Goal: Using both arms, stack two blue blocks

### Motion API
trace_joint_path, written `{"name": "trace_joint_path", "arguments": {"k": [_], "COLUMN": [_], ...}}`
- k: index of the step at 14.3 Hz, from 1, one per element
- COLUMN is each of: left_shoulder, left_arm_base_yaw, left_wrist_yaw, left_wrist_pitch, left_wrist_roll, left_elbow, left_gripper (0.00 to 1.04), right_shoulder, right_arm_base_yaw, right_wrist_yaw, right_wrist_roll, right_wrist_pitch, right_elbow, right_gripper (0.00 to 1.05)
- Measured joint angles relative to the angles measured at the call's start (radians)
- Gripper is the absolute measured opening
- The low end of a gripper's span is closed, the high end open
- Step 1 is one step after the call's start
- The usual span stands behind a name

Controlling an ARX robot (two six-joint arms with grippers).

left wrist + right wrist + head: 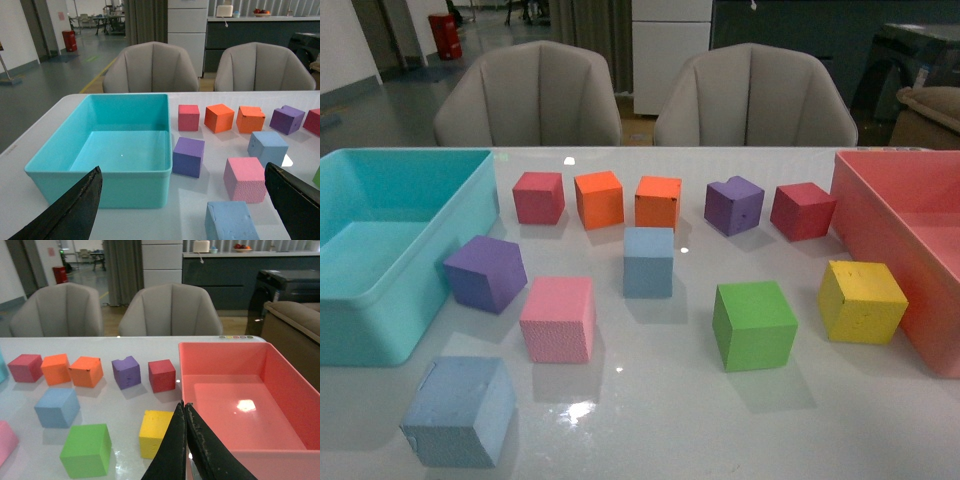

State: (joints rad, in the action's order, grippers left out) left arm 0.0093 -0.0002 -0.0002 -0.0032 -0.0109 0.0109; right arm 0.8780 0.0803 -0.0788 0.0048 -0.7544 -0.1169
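Fingers [75,210] of the left gripper [182,170] stand wide apart at the two lower corners of the left wrist view and hold nothing. Those of the right gripper [183,407] are pressed tip to tip, with nothing between them. Neither arm appears in the front view. The near blue block [460,410] sits at the front of the white table [880,420], just ahead of the left gripper and slightly toward its right finger. The far blue block [648,262] sits mid-table, in front of the orange cubes [625,200]. Both blocks rest flat and well apart, so the stack is not yet begun. The step in hand is judged to be the first approach. Assign the near block to the left gripper, whose present opening looks ample. Shift the gripper until the block is centred between the pads, and square the jaws to two opposite flat faces. Close lightly, since foam probably yields under pressure. Keep clear of the pink cube [558,318] just beside the block and of the turquoise bin [485,215]. The right gripper must part its fingers before it can take or steady the far block, and should pass clear of the green cube [753,323] and yellow cube [861,300]. Both wrists are held low and roughly level, pointing across the table toward the chairs [530,95]. The right fingers sit short of the coral bin [280,455].
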Motion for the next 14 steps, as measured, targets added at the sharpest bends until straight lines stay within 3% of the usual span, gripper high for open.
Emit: {"name": "trace_joint_path", "arguments": {"k": [2, 5, 14], "left_shoulder": [0.000, 0.000, 0.000], "left_arm_base_yaw": [0.000, 0.000, 0.000], "left_wrist_yaw": [0.000, 0.000, 0.000], "left_wrist_pitch": [0.000, 0.000, 0.000], "left_wrist_roll": [0.000, 0.000, 0.000], "left_elbow": [0.000, 0.000, 0.000], "left_gripper": [0.98, 0.98, 0.98], "right_shoulder": [-0.087, -0.172, -0.542], "right_arm_base_yaw": [-0.088, -0.080, -0.080], "right_wrist_yaw": [0.067, 0.076, 0.076], "right_wrist_roll": [-0.001, -0.001, -0.002], "right_wrist_pitch": [0.058, 0.067, 0.422], "right_elbow": [0.034, 0.093, 0.105], "right_gripper": [0.02, 0.02, 0.02]}}
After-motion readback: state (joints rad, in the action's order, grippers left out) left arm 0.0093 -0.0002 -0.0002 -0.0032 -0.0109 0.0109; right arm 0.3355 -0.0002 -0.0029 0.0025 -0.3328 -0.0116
